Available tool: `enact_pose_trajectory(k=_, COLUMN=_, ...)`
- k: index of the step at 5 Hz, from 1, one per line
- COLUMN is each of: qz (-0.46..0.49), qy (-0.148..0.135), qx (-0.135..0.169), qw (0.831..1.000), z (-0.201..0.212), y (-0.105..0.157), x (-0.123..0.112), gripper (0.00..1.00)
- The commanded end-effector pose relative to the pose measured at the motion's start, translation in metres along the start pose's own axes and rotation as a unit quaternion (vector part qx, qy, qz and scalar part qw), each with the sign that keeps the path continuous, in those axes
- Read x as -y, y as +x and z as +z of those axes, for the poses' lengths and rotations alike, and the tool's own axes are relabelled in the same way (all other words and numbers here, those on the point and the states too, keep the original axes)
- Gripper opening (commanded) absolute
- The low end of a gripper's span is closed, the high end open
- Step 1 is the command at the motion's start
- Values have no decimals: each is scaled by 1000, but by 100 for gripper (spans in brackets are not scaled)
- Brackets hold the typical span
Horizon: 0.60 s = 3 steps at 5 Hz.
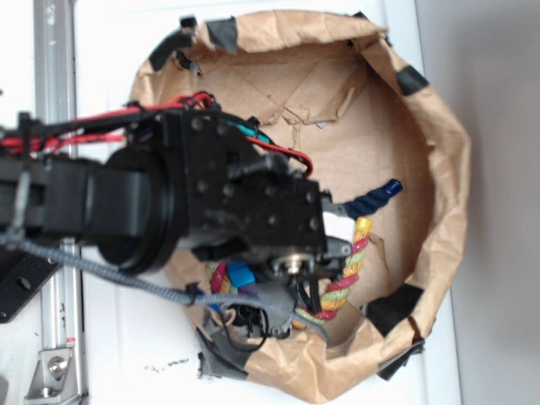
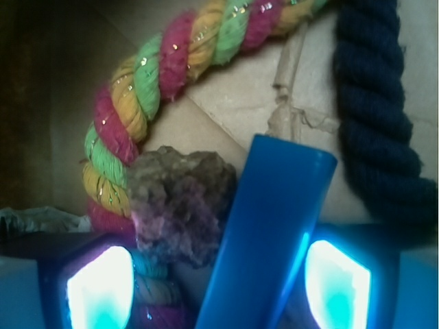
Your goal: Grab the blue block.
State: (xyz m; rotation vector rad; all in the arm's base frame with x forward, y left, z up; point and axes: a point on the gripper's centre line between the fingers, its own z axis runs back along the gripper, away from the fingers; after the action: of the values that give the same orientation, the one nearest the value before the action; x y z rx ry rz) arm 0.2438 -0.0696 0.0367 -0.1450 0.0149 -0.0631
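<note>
Inside paper bowl (image 1: 439,253), open claw (image 2: 219,284) astride blue block (image 2: 271,226).

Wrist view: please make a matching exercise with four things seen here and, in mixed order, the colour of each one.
Things:
1. blue block
2. twisted rope on the right
3. curved rope at the top
4. rough lump beside the block

Colours:
A. dark navy
B. brownish with purple
C. bright sky blue
D. pink, yellow and green

Pairs: 1-C, 2-A, 3-D, 4-B
</note>
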Motion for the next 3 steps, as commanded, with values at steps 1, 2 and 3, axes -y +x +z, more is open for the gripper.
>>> enact_pose_trajectory(k=1, qz=-11, qy=38, qx=7, qw=999, z=-16, y=3, x=-12, gripper=0)
enact_pose_trajectory(k=2, qz=-14, qy=38, qx=12, qw=999, z=-1, y=7, x=-27, gripper=0)
enact_pose_trajectory(k=3, qz=-5, qy=31, qx=32, qw=999, z=41, y=11, x=-43, gripper=0)
